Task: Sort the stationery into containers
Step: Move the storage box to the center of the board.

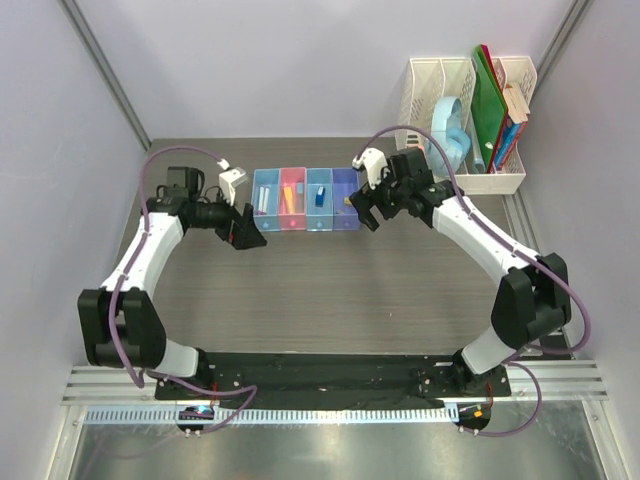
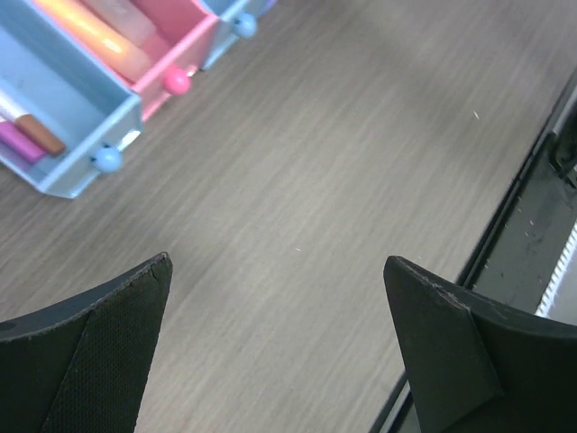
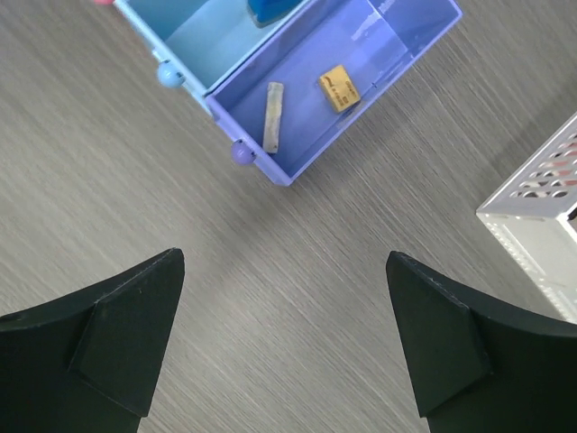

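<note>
The containers stand in a joined row at the table's back: light blue, pink, light blue, purple. In the left wrist view the yellow marker lies in the pink bin, and a white pen tip shows in the light blue end bin. In the right wrist view the purple bin holds a small orange block and a beige block. A blue piece sits in the neighbouring light blue bin. My left gripper and right gripper both hang open and empty over bare table.
A white mesh file rack with green folders and books stands at the back right, and its corner lies close to my right gripper. A black rail runs along the table's near edge.
</note>
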`<state>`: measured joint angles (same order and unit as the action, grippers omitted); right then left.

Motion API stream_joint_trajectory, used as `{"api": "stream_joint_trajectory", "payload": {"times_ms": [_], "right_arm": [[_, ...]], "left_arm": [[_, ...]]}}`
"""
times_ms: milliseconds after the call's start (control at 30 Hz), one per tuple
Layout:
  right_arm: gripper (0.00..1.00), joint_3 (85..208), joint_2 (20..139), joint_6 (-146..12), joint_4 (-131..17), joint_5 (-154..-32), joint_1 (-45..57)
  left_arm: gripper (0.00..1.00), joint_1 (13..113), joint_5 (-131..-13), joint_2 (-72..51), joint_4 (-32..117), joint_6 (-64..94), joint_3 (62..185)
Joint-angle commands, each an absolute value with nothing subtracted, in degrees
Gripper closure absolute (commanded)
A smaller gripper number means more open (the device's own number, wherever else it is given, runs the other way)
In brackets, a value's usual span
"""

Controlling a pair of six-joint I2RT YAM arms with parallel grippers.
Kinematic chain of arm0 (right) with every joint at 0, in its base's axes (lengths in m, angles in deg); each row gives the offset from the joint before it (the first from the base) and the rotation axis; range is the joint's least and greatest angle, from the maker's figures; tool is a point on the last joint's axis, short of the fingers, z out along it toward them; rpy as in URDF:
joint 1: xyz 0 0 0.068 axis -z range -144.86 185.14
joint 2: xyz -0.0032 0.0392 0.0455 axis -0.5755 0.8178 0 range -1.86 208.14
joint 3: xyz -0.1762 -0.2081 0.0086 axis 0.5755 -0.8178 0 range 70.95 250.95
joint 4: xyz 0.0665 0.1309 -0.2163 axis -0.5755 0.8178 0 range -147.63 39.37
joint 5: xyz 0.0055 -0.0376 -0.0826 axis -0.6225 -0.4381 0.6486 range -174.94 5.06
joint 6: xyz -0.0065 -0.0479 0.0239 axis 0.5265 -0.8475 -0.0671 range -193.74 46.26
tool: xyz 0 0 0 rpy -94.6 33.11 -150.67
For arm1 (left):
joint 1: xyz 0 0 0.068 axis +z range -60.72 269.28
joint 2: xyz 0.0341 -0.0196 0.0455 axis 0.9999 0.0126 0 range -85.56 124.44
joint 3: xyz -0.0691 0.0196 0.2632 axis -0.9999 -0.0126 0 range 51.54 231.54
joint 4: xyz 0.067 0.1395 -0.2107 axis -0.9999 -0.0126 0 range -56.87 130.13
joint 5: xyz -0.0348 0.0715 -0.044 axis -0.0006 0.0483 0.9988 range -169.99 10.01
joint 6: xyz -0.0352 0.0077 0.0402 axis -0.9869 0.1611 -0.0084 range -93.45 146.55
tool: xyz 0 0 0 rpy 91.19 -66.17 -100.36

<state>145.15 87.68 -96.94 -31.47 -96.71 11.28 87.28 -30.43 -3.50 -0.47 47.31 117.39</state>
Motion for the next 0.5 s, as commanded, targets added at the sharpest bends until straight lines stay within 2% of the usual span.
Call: {"api": "stream_joint_trajectory", "payload": {"times_ms": [0, 467], "right_arm": [[0.00, 150.3, 90.8, -90.3, -35.6, -97.6, 13.5], [0.00, 162.9, 105.8, -83.8, -36.7, -98.8, 15.0]], "left_arm": [[0.00, 88.7, -31.4, 0.5, 8.7, 41.8, 118.2], [0.00, 88.8, -41.2, 22.4, 18.8, 30.4, 136.0]]}}
